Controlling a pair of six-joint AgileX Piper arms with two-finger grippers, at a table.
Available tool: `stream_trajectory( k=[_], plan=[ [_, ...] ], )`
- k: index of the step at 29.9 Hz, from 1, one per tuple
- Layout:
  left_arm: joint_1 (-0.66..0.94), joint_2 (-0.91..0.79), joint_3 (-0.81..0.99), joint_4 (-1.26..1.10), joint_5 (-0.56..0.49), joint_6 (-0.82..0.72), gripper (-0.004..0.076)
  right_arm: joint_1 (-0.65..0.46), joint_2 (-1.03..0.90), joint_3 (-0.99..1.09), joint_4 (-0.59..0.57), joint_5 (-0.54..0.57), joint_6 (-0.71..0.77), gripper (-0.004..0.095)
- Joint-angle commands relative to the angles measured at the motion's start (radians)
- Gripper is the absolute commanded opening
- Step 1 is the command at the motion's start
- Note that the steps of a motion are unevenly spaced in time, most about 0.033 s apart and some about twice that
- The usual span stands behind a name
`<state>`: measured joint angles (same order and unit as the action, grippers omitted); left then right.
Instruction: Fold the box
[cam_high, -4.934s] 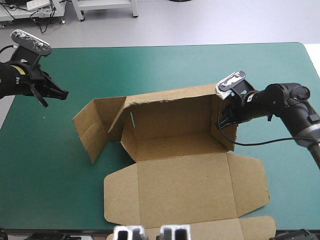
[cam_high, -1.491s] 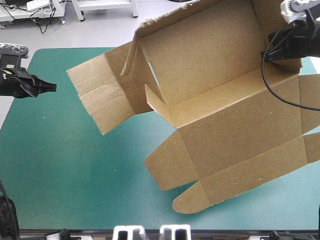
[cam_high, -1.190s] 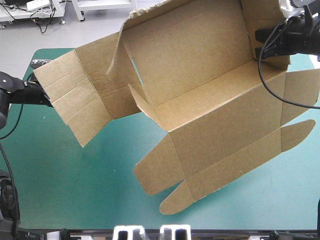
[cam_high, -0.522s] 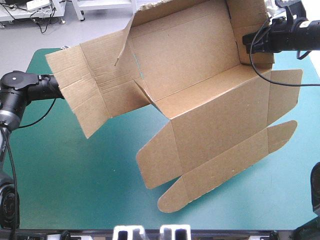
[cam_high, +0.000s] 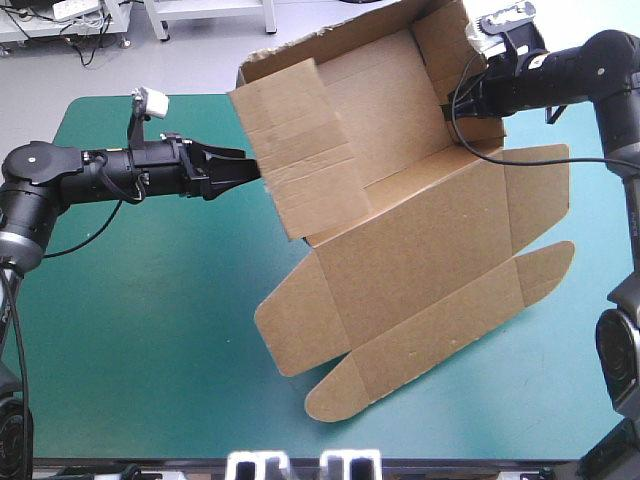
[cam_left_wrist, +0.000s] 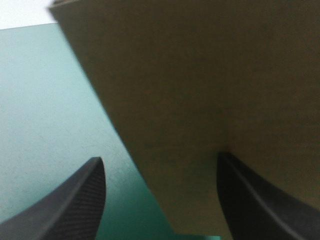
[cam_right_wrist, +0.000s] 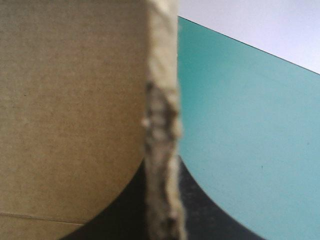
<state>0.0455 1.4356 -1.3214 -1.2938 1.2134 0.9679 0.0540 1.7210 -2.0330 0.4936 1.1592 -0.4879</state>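
Right fingers (cam_right_wrist: 200, 222) pinch the raised box (cam_high: 420, 240); left fingers (cam_left_wrist: 75, 205), spread wide, meet the end flap (cam_high: 300, 150) just ahead, which likely needs pushing inward next.

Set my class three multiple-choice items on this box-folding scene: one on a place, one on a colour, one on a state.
1. Where does the right gripper hold the box?
A) its raised far-right wall
B) a rounded near flap
C) its left flap

2. What colour is the table cover?
A) red
B) teal-green
C) white

3. How is the left gripper?
A) shut on the box
B) out of view
C) open

Answers:
1 A, the high view shows it clamped on that wall.
2 B, the cover shows teal-green around the box.
3 C, its fingers stand apart in the left wrist view.
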Motion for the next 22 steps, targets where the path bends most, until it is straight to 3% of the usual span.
stream_trajectory(
  k=[1, 6, 14, 22],
  plan=[
    [-0.027, -0.038, -0.026, -0.070, 0.082, -0.014, 0.0466, 0.044, -0.050, -0.029, -0.020, -0.099, 0.069, -0.0023],
    [-0.027, -0.038, -0.027, -0.101, 0.082, -0.014, 0.0516, 0.093, -0.042, -0.029, -0.161, -0.111, 0.143, -0.0023],
    [-0.027, -0.038, -0.027, -0.143, 0.077, -0.014, 0.0519, 0.125, -0.040, -0.029, -0.242, -0.136, 0.225, -0.0023],
    [-0.027, -0.038, -0.028, -0.109, -0.038, -0.038, 0.0519, 0.189, -0.040, -0.029, -0.331, -0.191, 0.289, -0.0023]
  ],
)
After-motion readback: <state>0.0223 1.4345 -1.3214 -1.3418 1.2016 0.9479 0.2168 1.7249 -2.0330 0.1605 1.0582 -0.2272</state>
